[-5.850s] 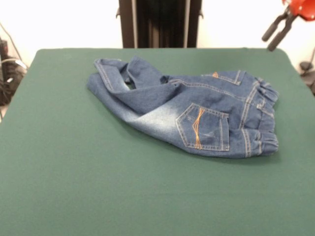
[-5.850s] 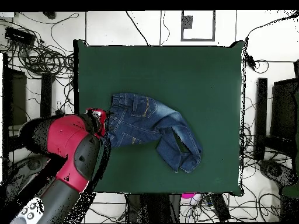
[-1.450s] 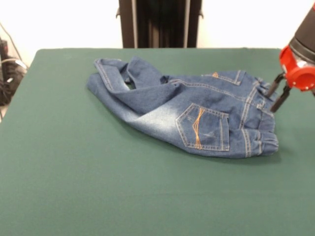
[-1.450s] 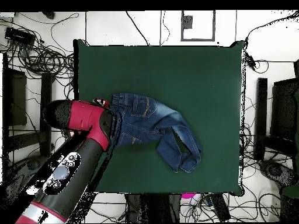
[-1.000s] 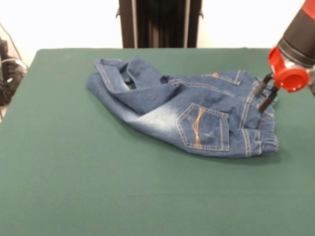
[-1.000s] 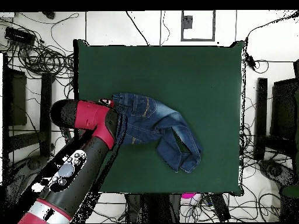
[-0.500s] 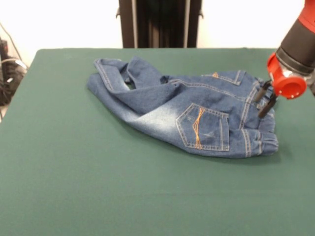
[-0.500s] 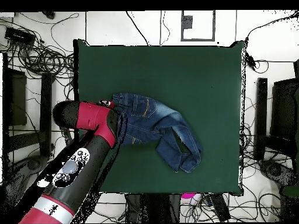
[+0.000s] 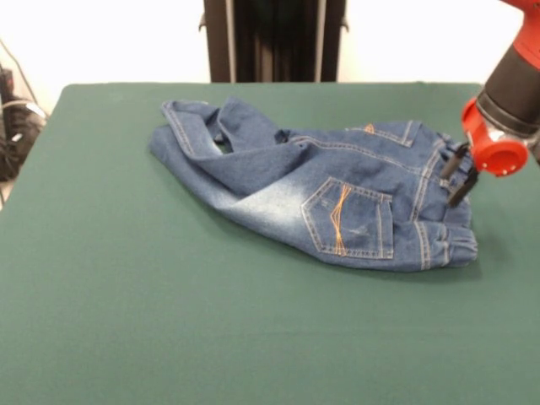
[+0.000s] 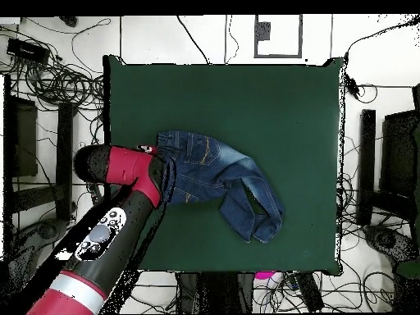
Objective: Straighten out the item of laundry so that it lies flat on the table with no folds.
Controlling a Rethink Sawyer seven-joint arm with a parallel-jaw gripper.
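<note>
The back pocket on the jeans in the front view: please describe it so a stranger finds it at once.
On the green table lies a crumpled pair of jeans. Near its waistband end, by the robot's tool, sits the back pocket, marked by curved orange stitching.

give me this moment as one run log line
stage: reaching for waistband | gripper: open, fingers at elastic waistband end of jeans | jeans: crumpled, legs folded over, not flat | table: green cloth

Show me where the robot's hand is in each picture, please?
Front view: the hand is at the right edge, its two dark fingers apart over the jeans' gathered waistband.
Overhead view: the red and black arm covers the hand, at the jeans' left end.
Shared landmark: the waistband, which the hand meets in both.
</note>
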